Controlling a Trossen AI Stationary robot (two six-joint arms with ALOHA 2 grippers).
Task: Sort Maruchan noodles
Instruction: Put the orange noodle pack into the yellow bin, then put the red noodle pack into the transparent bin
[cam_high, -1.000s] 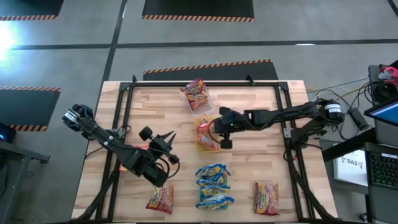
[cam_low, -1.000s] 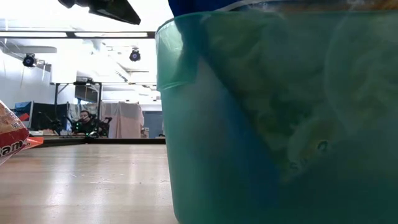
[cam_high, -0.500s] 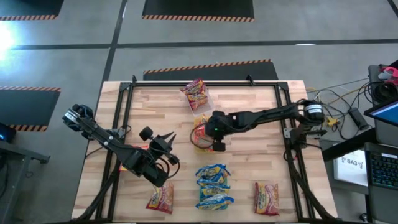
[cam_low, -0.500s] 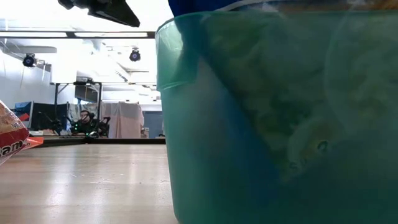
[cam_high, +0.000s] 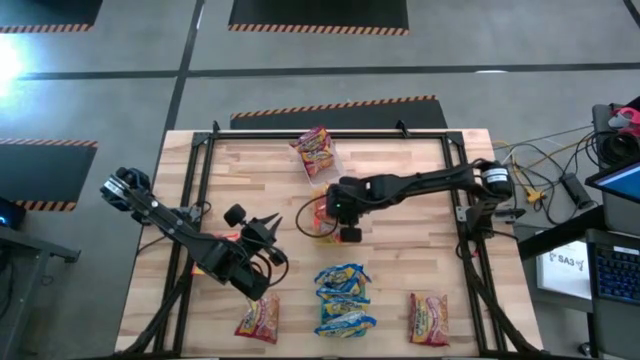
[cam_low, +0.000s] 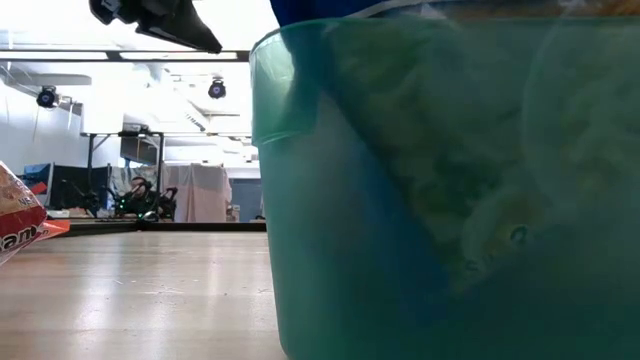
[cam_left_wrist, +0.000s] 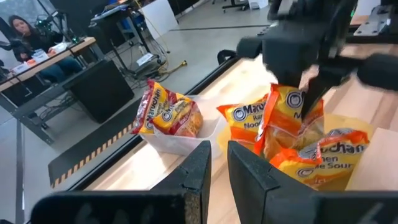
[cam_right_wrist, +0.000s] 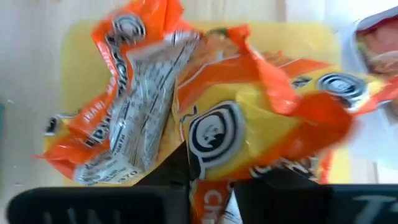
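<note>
orange crinkly plastic maruchan noodle packet (cam_right_wrist: 249, 137) stands pinched in the right end effector (cam_high: 330, 213), directly above the yellow rectangular tray (cam_right_wrist: 81, 68).

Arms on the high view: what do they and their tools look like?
Both arms are dark, slim and jointed. The left tool ends in two pointed black fingers. The right arm has a pale band at its base joint, with loose cables beside it; its tool is black and blocky.
</note>
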